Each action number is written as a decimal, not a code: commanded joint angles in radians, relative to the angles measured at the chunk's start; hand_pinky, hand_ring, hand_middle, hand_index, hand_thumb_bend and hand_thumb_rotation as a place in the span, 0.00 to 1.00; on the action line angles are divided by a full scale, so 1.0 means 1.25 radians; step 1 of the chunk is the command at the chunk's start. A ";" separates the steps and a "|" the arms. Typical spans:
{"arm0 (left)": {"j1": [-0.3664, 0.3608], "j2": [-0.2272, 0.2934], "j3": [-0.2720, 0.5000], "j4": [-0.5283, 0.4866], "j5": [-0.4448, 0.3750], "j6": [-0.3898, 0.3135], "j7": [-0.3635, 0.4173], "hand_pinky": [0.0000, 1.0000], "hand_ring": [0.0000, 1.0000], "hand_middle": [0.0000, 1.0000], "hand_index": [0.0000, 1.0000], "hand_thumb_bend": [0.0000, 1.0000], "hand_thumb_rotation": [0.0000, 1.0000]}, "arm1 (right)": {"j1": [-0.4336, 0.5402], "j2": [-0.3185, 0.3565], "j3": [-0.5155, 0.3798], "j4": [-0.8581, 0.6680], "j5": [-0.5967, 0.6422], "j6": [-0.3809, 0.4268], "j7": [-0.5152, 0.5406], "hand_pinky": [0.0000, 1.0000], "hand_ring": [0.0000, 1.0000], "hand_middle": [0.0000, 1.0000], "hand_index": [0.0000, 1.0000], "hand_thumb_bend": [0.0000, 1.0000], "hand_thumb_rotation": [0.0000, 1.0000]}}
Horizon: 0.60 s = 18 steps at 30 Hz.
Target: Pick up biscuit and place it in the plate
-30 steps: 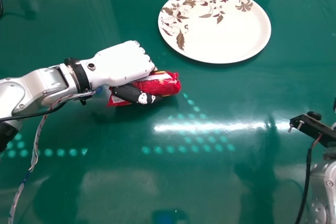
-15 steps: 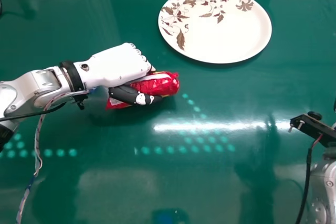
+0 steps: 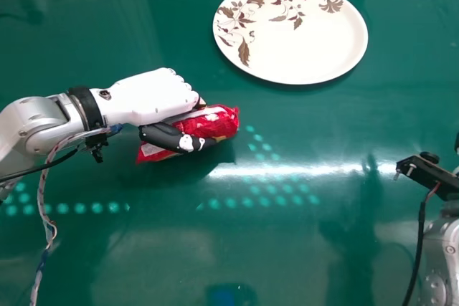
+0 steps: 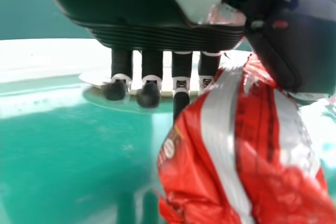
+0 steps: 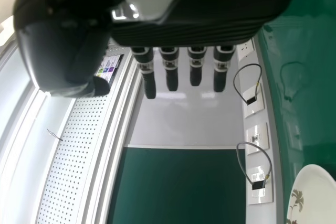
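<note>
Plate (image 3: 308, 48): lies on table (image 3: 301, 256). Biscuit packet (image 3: 215, 122): before plate, to its left, in left hand (image 3: 149, 97). Right arm (image 3: 442, 252): before plate, to its right.

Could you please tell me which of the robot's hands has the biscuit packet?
The left hand, with the red packet between its thumb and fingers; the right hand is empty.

Count: one biscuit packet (image 3: 206, 127), one plate (image 3: 290, 32), one bench (image 3: 308, 123), two cable loops (image 5: 252, 64), and probably four wall sockets (image 5: 263, 135), one partly hidden.
</note>
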 commanded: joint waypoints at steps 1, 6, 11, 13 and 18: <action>0.013 -0.007 0.041 -0.012 -0.031 -0.006 0.029 0.01 0.05 0.40 0.50 0.50 0.00 | 0.001 -0.004 -0.007 0.004 0.003 -0.007 0.002 0.95 0.98 0.99 0.93 0.51 0.48; -0.004 -0.045 0.071 0.007 -0.047 0.012 0.056 0.00 0.06 0.39 0.51 0.50 0.00 | 0.000 -0.011 -0.006 0.016 0.000 -0.017 0.009 0.98 0.98 0.98 0.94 0.49 0.50; -0.047 -0.097 0.064 0.066 -0.022 0.008 0.106 0.00 0.01 0.44 0.49 0.51 0.00 | -0.004 -0.010 -0.014 0.026 0.018 -0.024 0.018 1.00 1.00 0.99 0.94 0.48 0.49; -0.072 -0.116 0.055 0.110 0.011 -0.026 0.165 0.00 0.00 0.46 0.48 0.51 0.00 | -0.003 -0.010 -0.015 0.029 0.018 -0.030 0.017 1.00 0.99 0.99 0.94 0.48 0.48; -0.134 -0.155 0.033 0.211 0.066 -0.090 0.273 0.00 0.00 0.46 0.48 0.51 0.00 | -0.003 -0.016 -0.021 0.036 0.018 -0.033 0.023 1.00 0.99 0.99 0.93 0.49 0.49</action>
